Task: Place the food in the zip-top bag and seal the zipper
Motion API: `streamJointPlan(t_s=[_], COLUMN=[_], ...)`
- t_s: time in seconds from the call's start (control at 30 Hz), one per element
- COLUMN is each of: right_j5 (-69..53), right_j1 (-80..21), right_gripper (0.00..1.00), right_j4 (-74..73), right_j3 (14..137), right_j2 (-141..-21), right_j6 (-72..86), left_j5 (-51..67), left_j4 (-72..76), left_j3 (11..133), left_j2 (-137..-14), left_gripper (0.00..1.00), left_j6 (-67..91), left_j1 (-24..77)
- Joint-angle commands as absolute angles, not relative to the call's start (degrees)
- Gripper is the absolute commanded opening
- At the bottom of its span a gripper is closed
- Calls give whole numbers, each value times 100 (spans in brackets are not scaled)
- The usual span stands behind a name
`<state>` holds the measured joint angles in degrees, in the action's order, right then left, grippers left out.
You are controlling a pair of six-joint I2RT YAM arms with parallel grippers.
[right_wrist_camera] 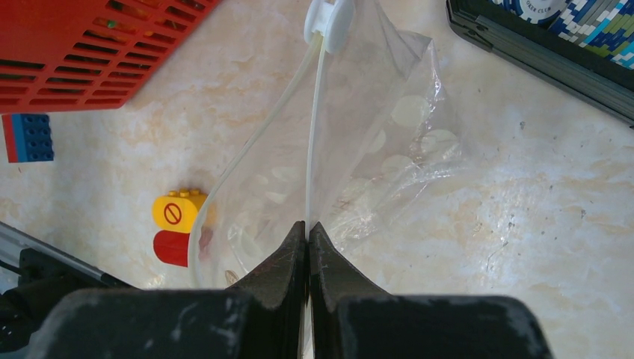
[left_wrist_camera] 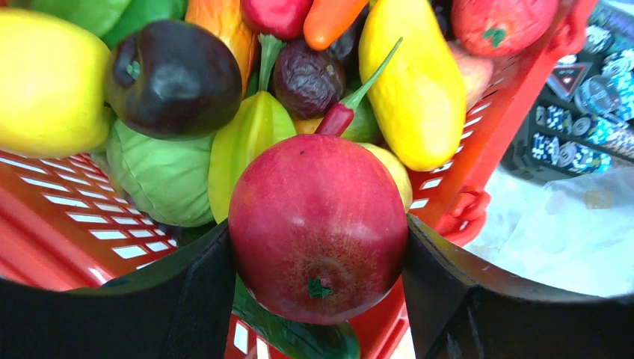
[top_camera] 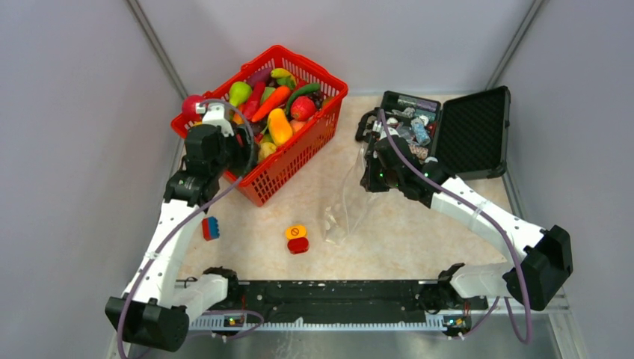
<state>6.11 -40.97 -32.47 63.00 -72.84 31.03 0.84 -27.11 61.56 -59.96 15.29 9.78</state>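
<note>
Glossy red fruit [left_wrist_camera: 318, 217] pinched by left gripper [left_wrist_camera: 316, 230] may be squirted loose, while bag [right_wrist_camera: 366, 149] is clamped by right gripper [right_wrist_camera: 308, 233].

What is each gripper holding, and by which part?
Right gripper pinches the zip-top bag by one zipper strip. Left gripper clasps a red round fruit by its sides.

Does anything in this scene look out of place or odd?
Nothing looks spilled or broken. Two toy blocks lie loose on the table, not food: a blue-and-red brick beside the red basket, and an orange-and-red block near the clear bag.
</note>
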Motion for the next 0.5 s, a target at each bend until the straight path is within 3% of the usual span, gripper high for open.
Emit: streamJointPlan(t_s=[0.0,0.2,0.47], right_j5=[602,617,616], right_j1=[-4061,-4061,-4061], right_gripper=[0,0,0], right_j4=[-3073,-3046,-2811], right_j3=[6500,6513,6454], right_j2=[-7253,-7229,-7192], right_j6=[3050,3063,3347], left_j5=[154,857,4118], left_j4=[-2198,-1843,29], left_j3=[6261,6297,5903], left_j2=[-5562,-5283,-5333], left_gripper=[28,21,20], left_j6=[1592,1825,3209], left_j1=[940,940,1057])
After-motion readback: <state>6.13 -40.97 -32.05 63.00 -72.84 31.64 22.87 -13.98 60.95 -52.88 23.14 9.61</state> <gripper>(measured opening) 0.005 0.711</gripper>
